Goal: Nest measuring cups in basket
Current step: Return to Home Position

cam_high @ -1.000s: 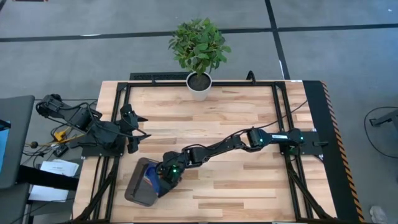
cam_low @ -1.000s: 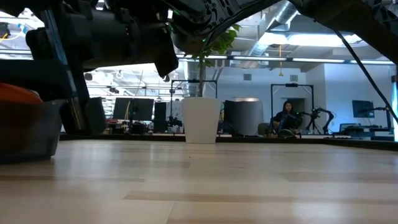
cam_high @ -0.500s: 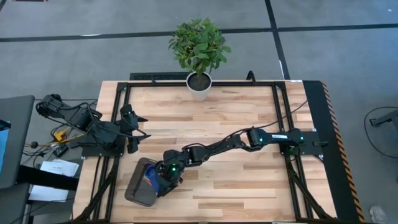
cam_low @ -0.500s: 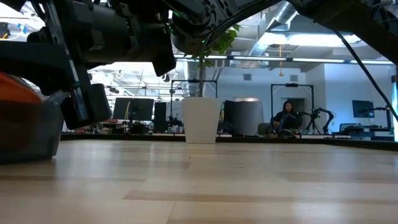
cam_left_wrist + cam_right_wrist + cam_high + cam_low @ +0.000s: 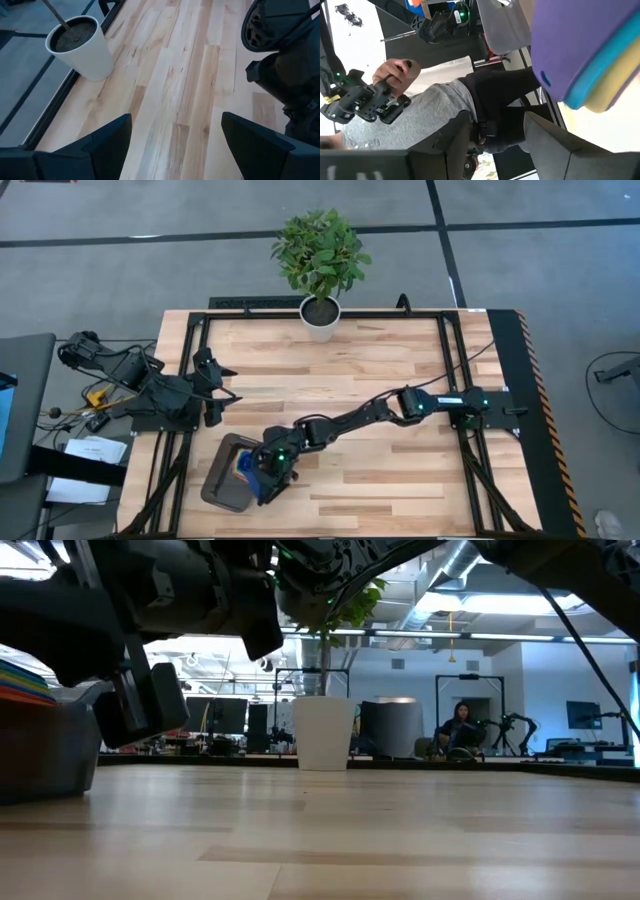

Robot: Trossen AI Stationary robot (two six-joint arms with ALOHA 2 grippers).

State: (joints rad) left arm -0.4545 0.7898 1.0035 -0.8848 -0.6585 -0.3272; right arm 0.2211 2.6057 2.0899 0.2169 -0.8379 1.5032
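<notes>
The dark grey basket (image 5: 217, 486) sits near the table's near-left corner; in the low view it shows at the left (image 5: 45, 752). A nested stack of measuring cups (image 5: 243, 465) rests in it, coloured layers showing above the wall (image 5: 25, 680). In the right wrist view the stacked flat handles (image 5: 587, 55) show purple, light blue and yellow. My right gripper (image 5: 267, 478) (image 5: 495, 145) hovers over the basket's right side, open, nothing between its fingers. My left gripper (image 5: 215, 385) (image 5: 175, 145) waits open at the table's left.
A white plant pot (image 5: 320, 318) (image 5: 80, 47) stands at the far edge's middle. The right arm (image 5: 400, 405) stretches across the table's middle. Bare wood lies right of the basket. Beyond the table a person's hand (image 5: 395, 72) grips a controller.
My right gripper has moved toward the table's near edge along the basket's right side, and in the low view its dark parts have shifted beside the basket. The cups' coloured layers now show where only an orange cup showed before.
</notes>
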